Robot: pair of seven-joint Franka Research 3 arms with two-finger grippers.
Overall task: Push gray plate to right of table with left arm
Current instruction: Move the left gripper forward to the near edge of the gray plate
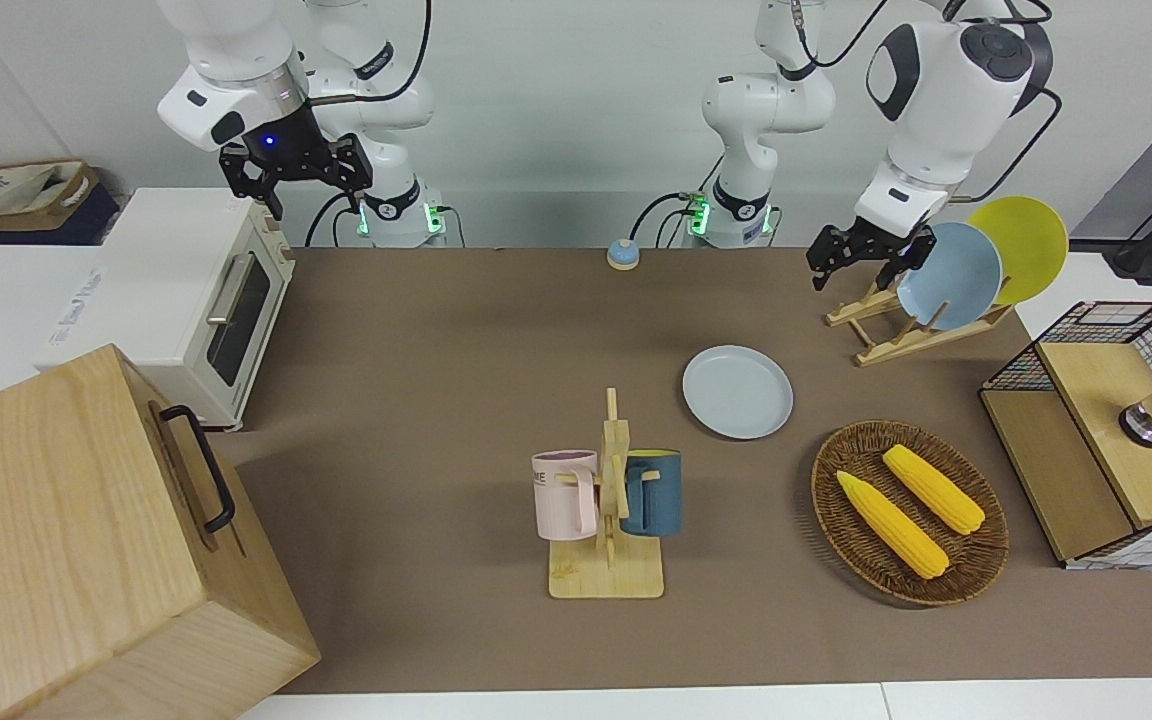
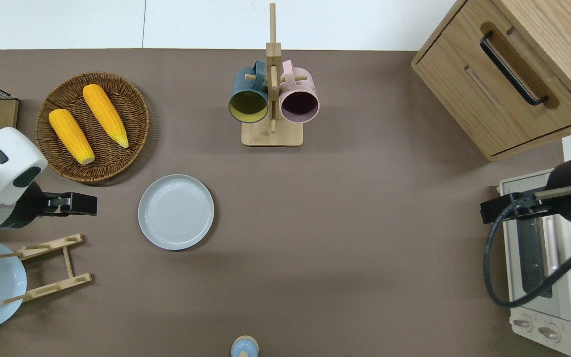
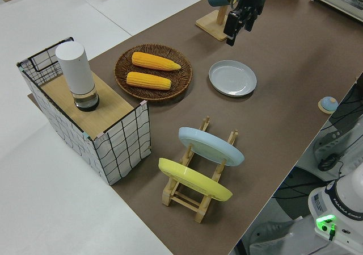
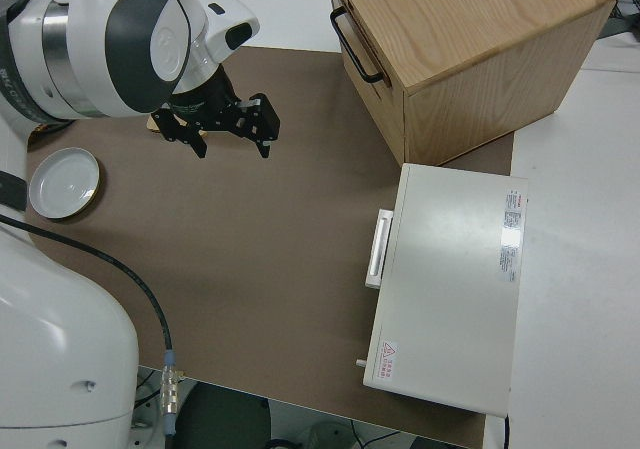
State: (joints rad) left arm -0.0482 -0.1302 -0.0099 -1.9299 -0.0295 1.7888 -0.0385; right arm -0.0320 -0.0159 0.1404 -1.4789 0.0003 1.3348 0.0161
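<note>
The gray plate [image 2: 176,211] is seen lying flat on the brown desk [image 2: 355,238], nothing resting on it. The left gripper [image 2: 80,204] is held in the air over bare desk, just beside the plate on the side toward the left arm's end of the desk, apart from the plate's rim and not touching it. Its fingers [image 1: 822,268] are pointed downward and are seen spread apart with nothing between them. Relative to the plate, a woven basket [image 2: 117,158] holding two corn cobs [image 2: 105,114] is set farther from the robots and toward the left arm's end, close to the plate's rim. A wooden rack [image 2: 63,245] carrying a sky-blue plate [image 1: 951,277] and a yellow plate [image 1: 1029,243] is placed nearer to the robots than the gray plate, toward the left arm's end. A mug stand [image 2: 272,134] with a dark blue mug [image 2: 249,94] and a pink mug [image 2: 299,95] is set farther from the robots than the plate, toward the right arm's end. The right gripper [image 1: 296,168] is parked, its fingers apart and empty.
</note>
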